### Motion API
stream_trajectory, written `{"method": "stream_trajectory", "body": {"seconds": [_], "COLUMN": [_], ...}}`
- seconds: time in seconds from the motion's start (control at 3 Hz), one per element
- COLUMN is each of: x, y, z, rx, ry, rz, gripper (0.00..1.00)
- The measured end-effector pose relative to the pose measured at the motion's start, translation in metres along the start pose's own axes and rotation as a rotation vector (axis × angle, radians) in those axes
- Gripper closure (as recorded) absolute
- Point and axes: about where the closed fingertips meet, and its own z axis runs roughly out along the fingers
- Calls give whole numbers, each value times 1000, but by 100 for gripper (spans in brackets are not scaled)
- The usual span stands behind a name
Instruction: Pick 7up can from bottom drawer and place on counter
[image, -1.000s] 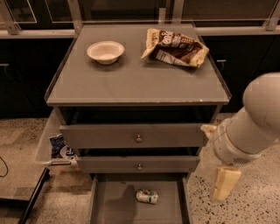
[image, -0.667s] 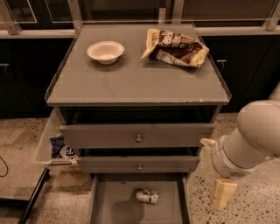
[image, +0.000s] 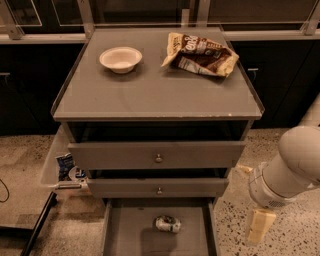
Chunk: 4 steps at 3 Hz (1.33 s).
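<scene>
The 7up can (image: 167, 223) lies on its side on the floor of the bottom drawer (image: 131, 236), which is pulled open at the foot of the cabinet. The counter (image: 155, 92) is the flat grey top above it. My gripper (image: 260, 226) hangs low at the right, outside the drawer and to the right of the can, at about its height, under the bulky white arm (image: 292, 167). It holds nothing that I can see.
A white bowl (image: 120, 59) and a brown-and-yellow chip bag (image: 200, 54) lie on the counter's far half. The two upper drawers with knobs (image: 158, 158) stick out slightly above the can. A clear bin with packets (image: 65, 169) stands left of the cabinet.
My arm and gripper have moved down and a little to the right, away from the upper drawers. The can, bowl and bag have not moved.
</scene>
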Motion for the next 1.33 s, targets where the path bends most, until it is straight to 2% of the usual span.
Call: {"method": "stream_trajectory", "body": {"seconds": [0.33,0.67,1.0,1.33], "x": [-5,-13,-17,-15], "y": [11,17,20,23], "z": [37,91,138,183], "rx": [-44,-78,-72,-85], "ry": [-42,-81,-118,-172], "rz": [42,50,32,55], "gripper": [0,0,0,0]}}
